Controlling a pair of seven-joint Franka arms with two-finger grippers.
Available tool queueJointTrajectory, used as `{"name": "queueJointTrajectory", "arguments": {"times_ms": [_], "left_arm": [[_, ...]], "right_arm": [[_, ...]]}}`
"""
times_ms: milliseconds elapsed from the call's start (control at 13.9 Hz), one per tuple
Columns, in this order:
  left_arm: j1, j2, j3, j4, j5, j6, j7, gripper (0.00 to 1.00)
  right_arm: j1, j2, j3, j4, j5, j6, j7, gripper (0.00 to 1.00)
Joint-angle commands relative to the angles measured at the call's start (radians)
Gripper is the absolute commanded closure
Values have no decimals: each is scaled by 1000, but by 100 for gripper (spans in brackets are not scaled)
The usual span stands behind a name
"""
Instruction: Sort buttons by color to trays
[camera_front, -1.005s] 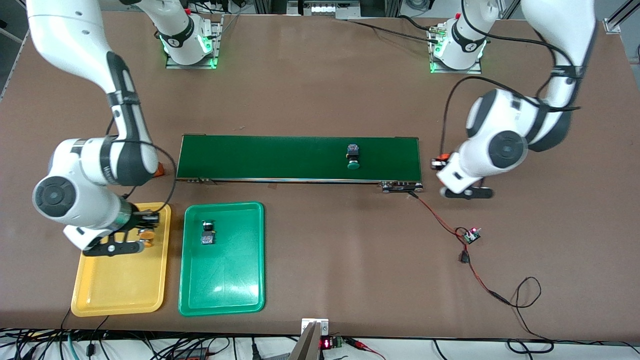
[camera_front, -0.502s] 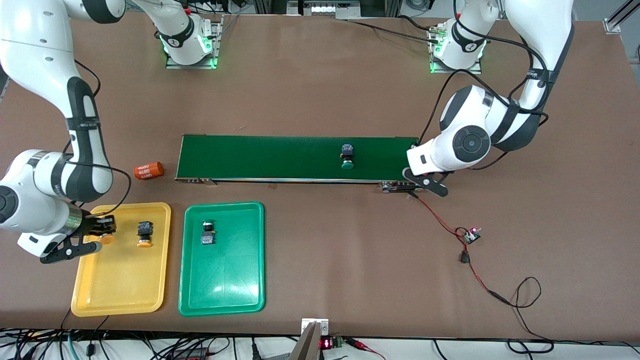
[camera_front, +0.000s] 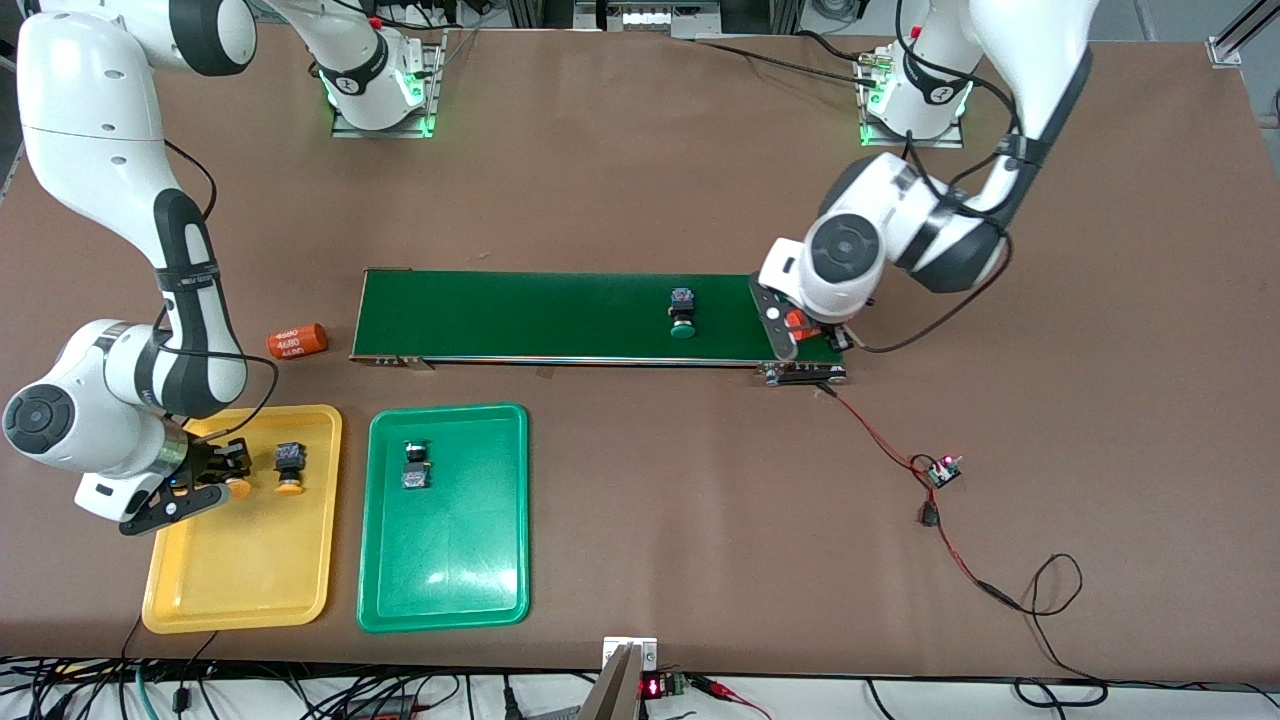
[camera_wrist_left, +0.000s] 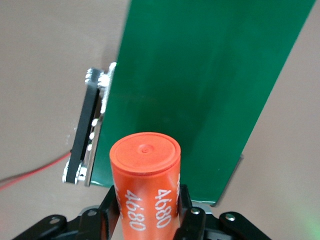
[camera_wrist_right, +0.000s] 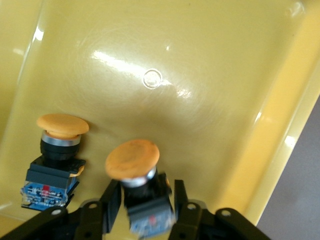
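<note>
My right gripper (camera_front: 232, 472) (camera_wrist_right: 145, 192) hangs low over the yellow tray (camera_front: 250, 570) (camera_wrist_right: 200, 60). Its jaws stand open around a yellow-orange button (camera_front: 238, 486) (camera_wrist_right: 133, 159), with a gap beside the button's body. A second yellow-orange button (camera_front: 289, 467) (camera_wrist_right: 59, 145) lies in the same tray beside it. One button (camera_front: 415, 465) rests in the green tray (camera_front: 450, 560). A green-capped button (camera_front: 682, 312) lies on the dark-green conveyor belt (camera_front: 520, 315) (camera_wrist_left: 210, 75). My left gripper (camera_front: 800, 328) (camera_wrist_left: 147, 200) is shut on an orange "4680" cylinder (camera_wrist_left: 145, 170) over the belt's end at the left arm's side.
Another orange "4680" cylinder (camera_front: 297, 341) lies on the table by the belt's end at the right arm's side. A small circuit board (camera_front: 943, 470) with red-black wires lies toward the left arm's end, nearer the front camera than the belt.
The right gripper came down lower over the yellow tray and its jaws parted from the button. The left arm carried the cylinder over the belt's end. The green button drifted along the belt.
</note>
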Motion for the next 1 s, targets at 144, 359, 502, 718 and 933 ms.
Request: {"name": "queueJointTrajectory", "arguments": {"times_ms": [144, 359, 502, 718, 933], "left_arm": [[-5, -12, -60, -55, 116, 19, 45, 70], [-5, -14, -72, -83, 116, 63, 48, 70], [-4, -9, -72, -90, 116, 82, 48, 47], [1, -11, -72, -90, 116, 88, 48, 0], [2, -31, -73, -87, 116, 79, 51, 0]], "right_arm": [[3, -33, 8, 12, 18, -47, -20, 0], [28, -102, 10, 15, 19, -203, 56, 0], [65, -142, 11, 15, 19, -257, 136, 0], [111, -208, 26, 13, 38, -361, 314, 0], [172, -239, 53, 12, 45, -412, 379, 0]]}}
